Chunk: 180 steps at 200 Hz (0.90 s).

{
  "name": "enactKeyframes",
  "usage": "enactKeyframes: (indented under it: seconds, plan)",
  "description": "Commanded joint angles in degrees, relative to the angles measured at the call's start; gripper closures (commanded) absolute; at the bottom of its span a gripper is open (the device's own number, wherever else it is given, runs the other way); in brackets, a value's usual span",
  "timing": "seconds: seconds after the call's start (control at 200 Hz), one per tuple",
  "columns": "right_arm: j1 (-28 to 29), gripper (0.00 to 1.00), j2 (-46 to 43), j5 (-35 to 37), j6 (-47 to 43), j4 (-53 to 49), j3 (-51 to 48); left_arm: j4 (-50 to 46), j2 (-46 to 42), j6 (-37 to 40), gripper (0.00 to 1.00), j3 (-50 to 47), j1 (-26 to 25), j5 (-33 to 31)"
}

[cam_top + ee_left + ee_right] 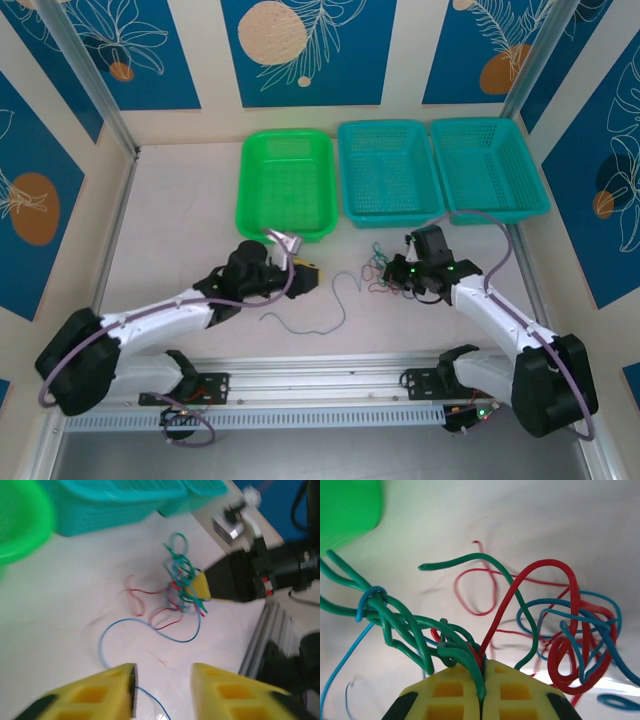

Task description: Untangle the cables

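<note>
From above, the cables [383, 272] are seen as a small knot on the table [170, 200]. Up close, green strands [402, 622] are seen pinched in the right gripper [482, 666]. The left gripper [162, 680] is spread apart, 1 blue strand [125, 621] lying loose before it

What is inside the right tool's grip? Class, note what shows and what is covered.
Green cables are pinched between the right tool's shut yellow fingers; a red cable seems to enter the seam too. The fingers cover how deep the strands run and any others caught inside.
</note>
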Motion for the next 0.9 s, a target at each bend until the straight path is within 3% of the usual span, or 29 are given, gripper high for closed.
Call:
enactKeyframes:
  seconds: [0.0, 0.115, 0.24, 0.45, 0.555, 0.675, 0.895]
  plan:
    - [5.8, 1.0, 0.3, 1.7, -6.0, -2.0, 4.7, 3.9, 5.3, 1.4, 0.46, 6.6, -1.5, 6.7]
    - [7.8, 1.0, 1.2, 2.3, -5.8, -2.7, 6.4, 6.4, 11.9, -1.7, 0.37, 10.1, -1.6, 8.0]
    - [8.8, 1.0, 1.3, 2.1, -5.7, -2.9, 7.5, 7.2, 18.2, -4.3, 0.37, 11.9, -1.7, 8.4]
    - [10.2, 1.0, 0.8, 0.7, -6.7, -3.6, 9.0, 13.1, 22.9, -7.1, 0.7, 10.6, -1.7, 7.4]
    - [11.2, 1.0, 0.5, -1.6, -7.7, -3.4, 9.3, 11.2, 23.4, -6.2, 1.0, 10.9, -1.6, 5.1]
    - [12.9, 1.0, 0.0, -0.5, -9.3, -6.3, 9.6, 9.6, 19.4, -4.8, 1.0, 9.1, 0.2, 1.3]
    - [16.8, 1.0, -1.2, 4.5, -9.6, -11.6, 8.6, -3.7, 11.0, 4.0, 1.0, 11.6, 4.4, -1.8]
